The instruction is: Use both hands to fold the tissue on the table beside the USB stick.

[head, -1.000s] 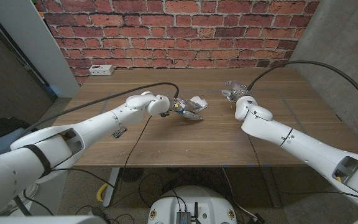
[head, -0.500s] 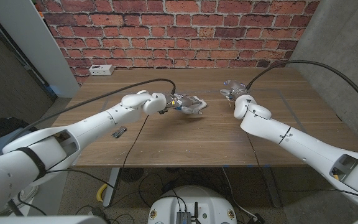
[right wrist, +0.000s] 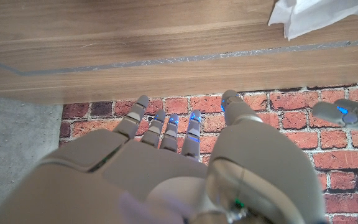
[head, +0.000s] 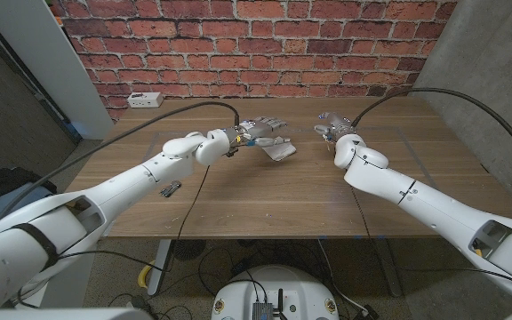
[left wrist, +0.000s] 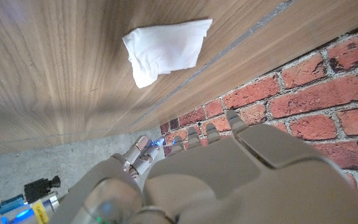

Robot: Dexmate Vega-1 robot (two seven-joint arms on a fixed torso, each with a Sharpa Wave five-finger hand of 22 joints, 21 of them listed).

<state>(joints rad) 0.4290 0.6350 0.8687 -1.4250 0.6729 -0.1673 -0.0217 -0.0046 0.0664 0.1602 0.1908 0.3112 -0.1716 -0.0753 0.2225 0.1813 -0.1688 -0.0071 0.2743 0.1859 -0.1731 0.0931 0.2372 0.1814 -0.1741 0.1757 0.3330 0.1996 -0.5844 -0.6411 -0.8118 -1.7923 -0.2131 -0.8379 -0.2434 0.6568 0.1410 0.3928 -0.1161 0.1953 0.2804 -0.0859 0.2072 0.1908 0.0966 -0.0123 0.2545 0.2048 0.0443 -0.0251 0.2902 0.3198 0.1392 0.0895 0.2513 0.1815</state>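
We see the left hand (head: 258, 129) raised over the table (head: 274, 191), fingers (head: 274, 123) straight and close together and holding nothing; the tissue (head: 279, 152) lies crumpled on the wood just beside and a little nearer the robot than those fingertips, apart from them as far as we can tell. In the left wrist view the tissue (left wrist: 166, 50) sits alone on the boards, well clear of the fingers (left wrist: 211, 132), which are extended and close together. The right hand (head: 336, 132) stands off to the tissue's right, fingers (right wrist: 166, 134) straight, slightly fanned, empty; a corner of the tissue (right wrist: 316, 15) shows beyond them, not touched. Further out: a small dark USB stick (head: 170, 188) near the left forearm, a white box at the table's back left corner, and a brick wall (head: 256, 44) behind.
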